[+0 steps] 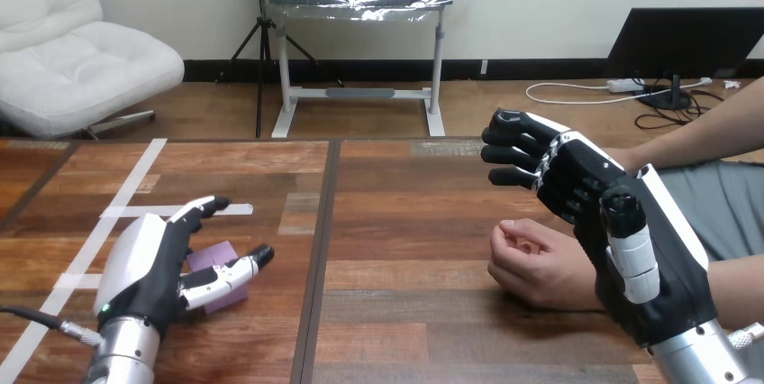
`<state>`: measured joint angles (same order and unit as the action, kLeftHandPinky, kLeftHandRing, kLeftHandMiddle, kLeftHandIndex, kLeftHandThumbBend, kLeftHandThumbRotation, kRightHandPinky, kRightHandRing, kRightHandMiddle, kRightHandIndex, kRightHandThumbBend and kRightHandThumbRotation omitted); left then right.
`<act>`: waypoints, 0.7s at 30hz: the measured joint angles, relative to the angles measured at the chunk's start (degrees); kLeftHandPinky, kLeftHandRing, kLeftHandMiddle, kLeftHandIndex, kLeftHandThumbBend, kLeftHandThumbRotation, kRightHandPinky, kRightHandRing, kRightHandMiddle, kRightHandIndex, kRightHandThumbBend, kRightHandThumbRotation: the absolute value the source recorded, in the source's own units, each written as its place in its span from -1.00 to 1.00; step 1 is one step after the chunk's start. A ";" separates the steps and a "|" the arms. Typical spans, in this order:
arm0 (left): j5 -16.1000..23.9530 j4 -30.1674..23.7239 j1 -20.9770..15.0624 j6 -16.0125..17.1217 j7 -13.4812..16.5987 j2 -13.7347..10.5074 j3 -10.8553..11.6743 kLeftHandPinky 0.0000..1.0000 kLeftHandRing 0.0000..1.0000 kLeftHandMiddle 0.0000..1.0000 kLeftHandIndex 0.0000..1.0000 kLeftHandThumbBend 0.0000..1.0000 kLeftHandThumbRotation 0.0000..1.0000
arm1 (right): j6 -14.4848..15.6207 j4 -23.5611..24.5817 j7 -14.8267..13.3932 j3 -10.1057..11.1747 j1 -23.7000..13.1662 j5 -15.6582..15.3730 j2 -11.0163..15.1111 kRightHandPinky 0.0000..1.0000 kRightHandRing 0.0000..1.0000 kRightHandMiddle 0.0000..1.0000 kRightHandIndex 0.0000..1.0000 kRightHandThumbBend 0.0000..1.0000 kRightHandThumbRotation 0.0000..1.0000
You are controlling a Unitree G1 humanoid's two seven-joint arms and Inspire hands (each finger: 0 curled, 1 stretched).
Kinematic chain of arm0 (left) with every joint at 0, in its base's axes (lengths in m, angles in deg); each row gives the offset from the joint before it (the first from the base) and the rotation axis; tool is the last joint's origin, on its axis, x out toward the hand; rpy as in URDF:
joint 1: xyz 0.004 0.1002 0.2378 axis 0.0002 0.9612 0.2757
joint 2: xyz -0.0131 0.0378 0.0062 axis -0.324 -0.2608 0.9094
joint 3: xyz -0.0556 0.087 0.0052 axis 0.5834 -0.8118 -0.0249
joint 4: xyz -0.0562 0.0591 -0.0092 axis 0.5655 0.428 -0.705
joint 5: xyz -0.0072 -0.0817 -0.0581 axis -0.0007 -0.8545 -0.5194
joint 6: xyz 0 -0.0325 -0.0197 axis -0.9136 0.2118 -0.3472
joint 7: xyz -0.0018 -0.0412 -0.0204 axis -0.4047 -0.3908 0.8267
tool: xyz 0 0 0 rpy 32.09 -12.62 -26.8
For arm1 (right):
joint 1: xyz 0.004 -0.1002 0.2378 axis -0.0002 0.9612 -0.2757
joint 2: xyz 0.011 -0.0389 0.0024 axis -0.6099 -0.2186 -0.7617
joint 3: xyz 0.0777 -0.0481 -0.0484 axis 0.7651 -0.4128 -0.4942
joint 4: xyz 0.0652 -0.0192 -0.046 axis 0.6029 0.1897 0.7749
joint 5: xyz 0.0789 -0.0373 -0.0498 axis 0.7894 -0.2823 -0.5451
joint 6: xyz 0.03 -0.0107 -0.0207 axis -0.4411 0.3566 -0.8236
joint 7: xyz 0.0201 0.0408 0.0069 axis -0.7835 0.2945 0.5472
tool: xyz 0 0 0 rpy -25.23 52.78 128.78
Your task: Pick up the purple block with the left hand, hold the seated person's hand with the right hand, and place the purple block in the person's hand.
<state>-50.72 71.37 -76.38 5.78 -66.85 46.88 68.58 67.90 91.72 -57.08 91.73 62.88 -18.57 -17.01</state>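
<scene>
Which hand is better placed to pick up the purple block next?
Left. The left hand is open right at the purple block; the right hand is far off, raised beside the person's hand.

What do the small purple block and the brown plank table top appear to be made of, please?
The small purple block: matt lilac face with no glare, probably foam or painted wood; I cannot tell which. The brown plank table top: wood or wood-look laminate, shown by grain streaks and plank seams, with a soft sheen.

The small purple block [213, 256] is lying at the wooden table's [405, 312] left, partly under our left hand [144, 267]; the person's hand [532, 262] is resting at right, beside our right hand [613, 213].
</scene>
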 measured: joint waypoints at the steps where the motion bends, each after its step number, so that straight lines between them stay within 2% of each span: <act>1: 0.03 0.43 -0.19 0.00 0.03 -0.12 -0.18 0.46 0.68 0.71 0.64 0.54 0.01 | 0.00 0.00 0.00 0.00 0.00 0.00 0.00 0.55 0.63 0.66 0.65 0.82 0.96; 21: 1.03 8.30 -4.41 -0.18 0.66 -1.47 -2.10 0.51 0.67 0.70 0.65 0.59 0.00 | 0.00 0.00 0.00 0.31 -0.02 0.03 0.00 0.54 0.63 0.66 0.65 0.83 0.96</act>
<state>-49.70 79.67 -80.80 5.60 -66.19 45.42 66.47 67.90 91.72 -57.07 92.05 62.86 -18.54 -17.02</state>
